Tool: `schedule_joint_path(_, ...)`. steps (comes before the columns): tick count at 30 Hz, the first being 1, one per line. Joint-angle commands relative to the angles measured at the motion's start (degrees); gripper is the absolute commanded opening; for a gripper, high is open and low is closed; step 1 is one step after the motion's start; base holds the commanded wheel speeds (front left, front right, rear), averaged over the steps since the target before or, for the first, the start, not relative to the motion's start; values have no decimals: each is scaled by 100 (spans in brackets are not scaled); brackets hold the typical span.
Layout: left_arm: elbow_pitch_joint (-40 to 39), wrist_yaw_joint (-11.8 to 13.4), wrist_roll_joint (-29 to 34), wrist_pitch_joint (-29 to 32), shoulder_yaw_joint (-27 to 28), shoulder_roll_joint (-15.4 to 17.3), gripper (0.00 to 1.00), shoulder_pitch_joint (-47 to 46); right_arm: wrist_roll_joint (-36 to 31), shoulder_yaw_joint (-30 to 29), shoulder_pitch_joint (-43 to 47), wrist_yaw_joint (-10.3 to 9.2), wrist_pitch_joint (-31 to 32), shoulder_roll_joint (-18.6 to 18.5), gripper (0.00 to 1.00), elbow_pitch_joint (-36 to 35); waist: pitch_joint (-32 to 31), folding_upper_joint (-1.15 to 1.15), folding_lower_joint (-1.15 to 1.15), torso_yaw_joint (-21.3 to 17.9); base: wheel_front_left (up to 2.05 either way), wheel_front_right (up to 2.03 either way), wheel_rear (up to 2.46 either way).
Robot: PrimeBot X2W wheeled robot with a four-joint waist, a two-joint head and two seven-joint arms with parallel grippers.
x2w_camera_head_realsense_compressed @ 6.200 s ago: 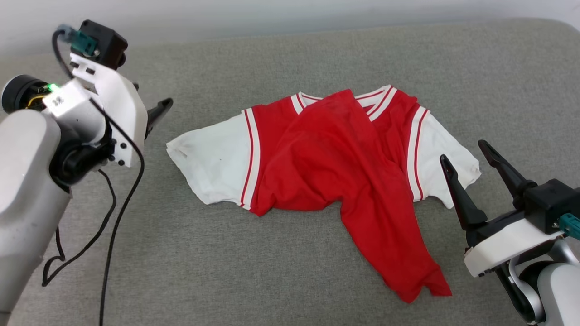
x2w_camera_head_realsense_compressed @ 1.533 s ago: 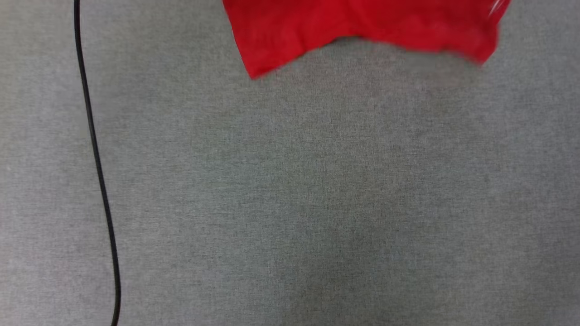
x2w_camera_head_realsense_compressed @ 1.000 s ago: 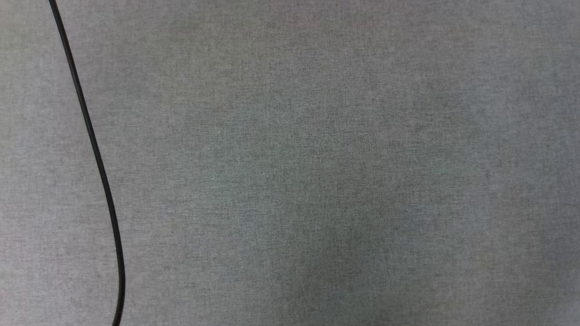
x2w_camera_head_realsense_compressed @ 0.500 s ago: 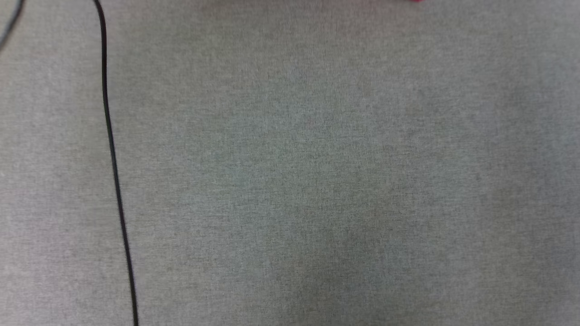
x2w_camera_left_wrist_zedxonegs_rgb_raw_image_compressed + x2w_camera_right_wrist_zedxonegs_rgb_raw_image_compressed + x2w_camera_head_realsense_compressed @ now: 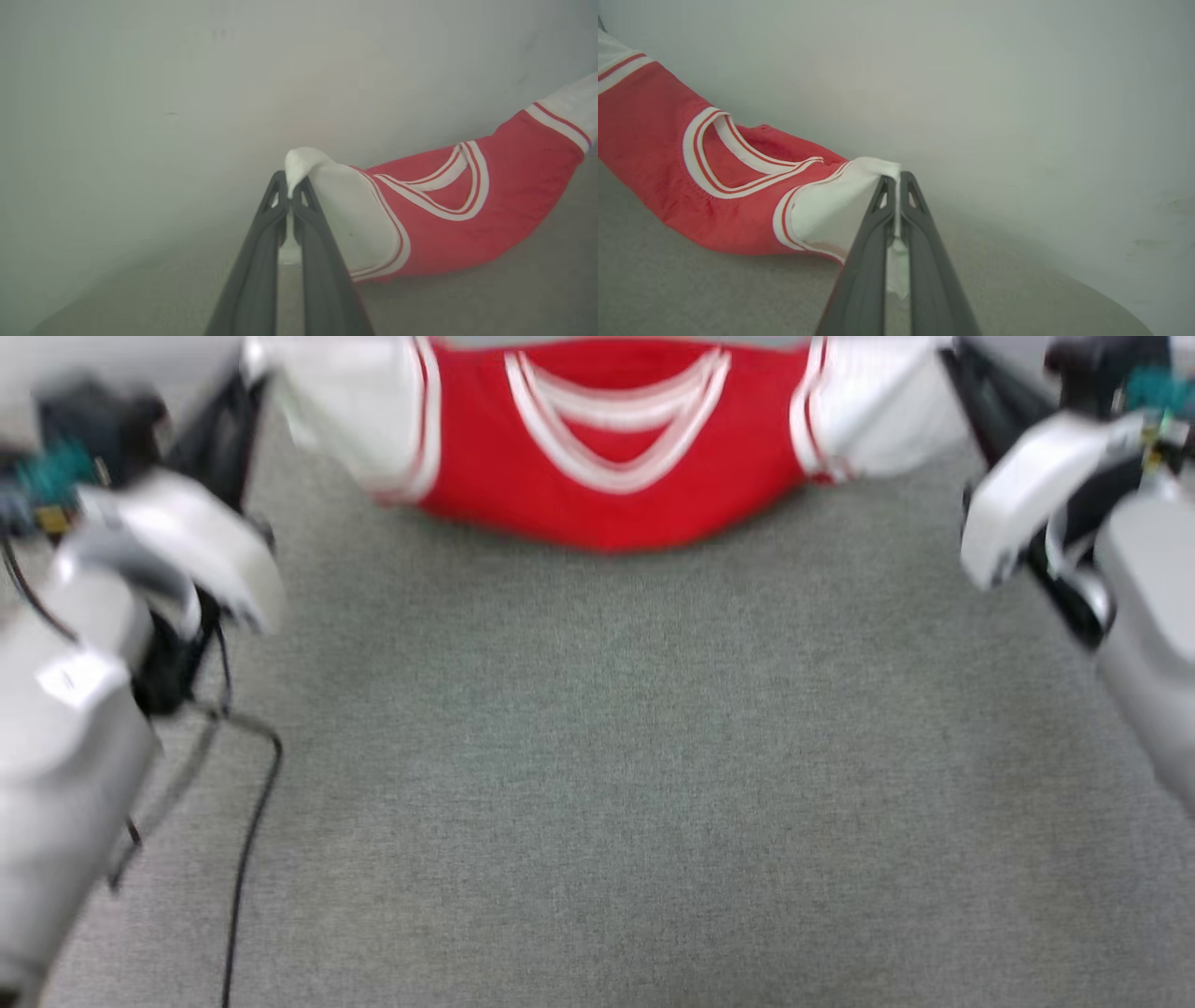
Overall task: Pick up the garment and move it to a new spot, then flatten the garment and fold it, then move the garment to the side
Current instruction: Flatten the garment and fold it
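End effectors [image 5: 289, 182] [image 5: 896, 181] spread wide, pinching garment [image 5: 607, 495] — sagging

The left arm [image 5: 65, 775] and right arm [image 5: 1153, 653] reach forward, spread wide apart. The left gripper [image 5: 290, 184] has its jaws pinched tight on one white sleeve of the garment [image 5: 467, 233]. The right gripper [image 5: 897, 179] likewise clamps the opposite sleeve.
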Motion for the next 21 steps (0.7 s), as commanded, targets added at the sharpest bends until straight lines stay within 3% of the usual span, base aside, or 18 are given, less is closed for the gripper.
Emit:
schedule_joint_path(1,-207,115,-57,-25,80,28,0,450,150,75,364,-8,-29,-120,0,-180,-257,0,0,22,0,0,0)
schedule_joint_path(14,-1320,761,-407,-21,455,222,0,3595,920,256,2951,-7,-24,-972,0,-1342,-1168,0,0,-61,0,0,0)
schedule_joint_path(21,-1488,986,-563,-21,574,295,0,4780,912,-179,4243,-8,-24,-1257,0,-1699,-1589,0,0,-120,0,0,0)
